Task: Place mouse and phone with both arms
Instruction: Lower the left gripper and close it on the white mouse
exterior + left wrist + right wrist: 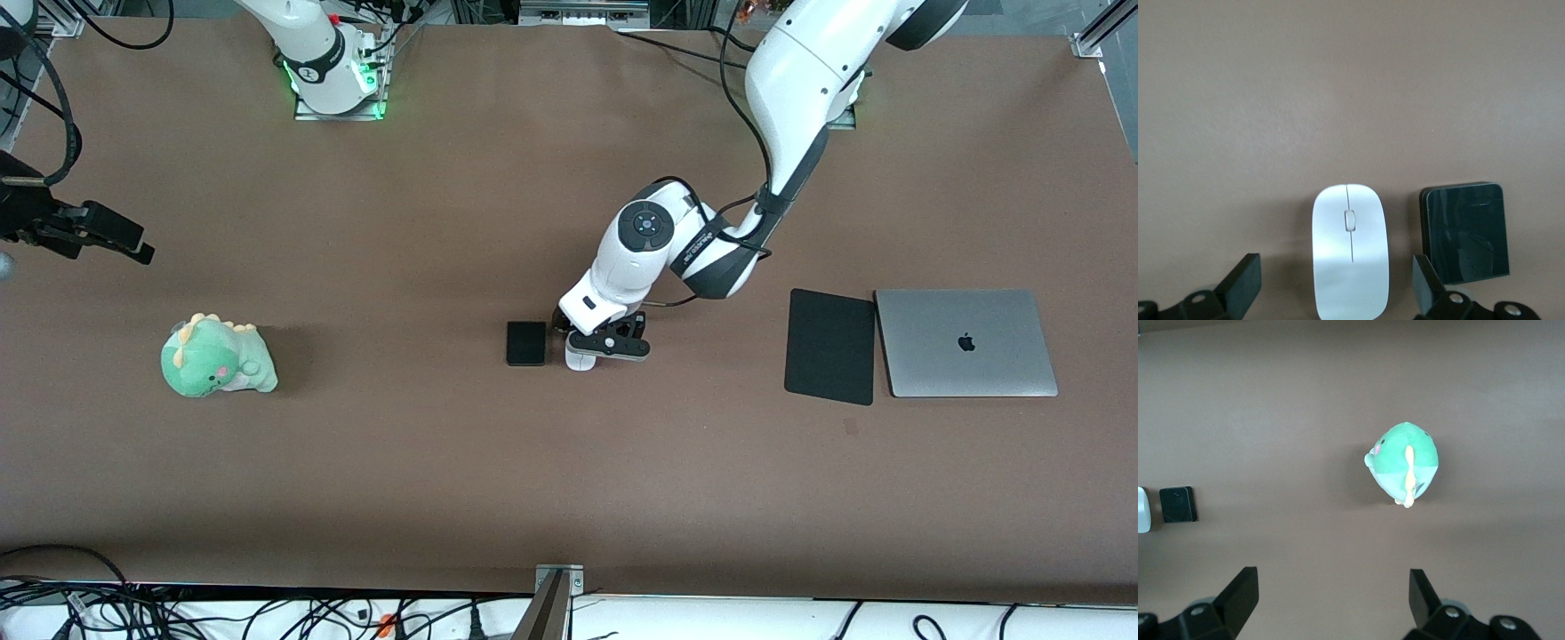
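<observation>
The white mouse (1350,251) lies on the brown table beside the black phone (1465,230), which lies toward the right arm's end. My left gripper (1336,283) hangs low over the mouse, open, one finger on each side with a gap between. In the front view the left gripper (605,342) hides most of the mouse (580,358), and the phone (525,343) shows whole. My right gripper (1333,597) is open and holds nothing. It waits over the right arm's end of the table (107,236), and its view also shows the phone (1178,504) and an edge of the mouse (1143,510).
A green dinosaur plush (217,357) sits toward the right arm's end. A flat black mouse pad (830,346) lies toward the left arm's end, with a closed grey laptop (965,342) beside it. Cables run along the table edge nearest the front camera.
</observation>
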Robot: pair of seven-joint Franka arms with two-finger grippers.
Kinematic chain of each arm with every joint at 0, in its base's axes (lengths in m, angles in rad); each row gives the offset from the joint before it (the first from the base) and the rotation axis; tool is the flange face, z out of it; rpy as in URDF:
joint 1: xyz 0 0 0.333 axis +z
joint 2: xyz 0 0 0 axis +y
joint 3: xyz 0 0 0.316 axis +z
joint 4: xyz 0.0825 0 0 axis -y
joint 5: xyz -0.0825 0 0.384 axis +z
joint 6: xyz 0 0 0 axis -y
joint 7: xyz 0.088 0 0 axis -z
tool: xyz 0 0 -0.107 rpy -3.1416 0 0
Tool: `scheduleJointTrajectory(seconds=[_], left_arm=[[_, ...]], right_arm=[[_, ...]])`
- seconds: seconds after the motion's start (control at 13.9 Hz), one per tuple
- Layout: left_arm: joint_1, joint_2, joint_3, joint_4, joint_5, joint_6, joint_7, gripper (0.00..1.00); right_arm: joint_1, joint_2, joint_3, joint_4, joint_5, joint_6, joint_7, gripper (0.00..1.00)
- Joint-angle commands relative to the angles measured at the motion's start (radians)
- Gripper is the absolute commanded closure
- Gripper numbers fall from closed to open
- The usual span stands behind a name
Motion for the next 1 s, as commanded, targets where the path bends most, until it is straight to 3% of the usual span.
scheduleJointTrajectory(seconds=[0.0, 0.5, 0.93], left_arm=[[-0.076, 0.030, 0.062, 0.028, 0.057, 0.046, -0.092, 0.00], [-0.093, 0.068, 0.079, 0.033, 0.103, 0.057, -0.105, 0.00], [-0.091, 0.093, 0.081, 0.033, 0.127, 0.098, -0.109, 0.00]], right_arm=[[-0.009, -0.013, 0.017, -0.010, 0.011, -0.013, -0.026, 0.00], [-0.010, -0.012, 0.023, -0.004, -0.046, 0.018, -0.120, 0.00], [-0.007, -0.006, 0.023, -0.003, -0.036, 0.013, -0.115, 0.00]])
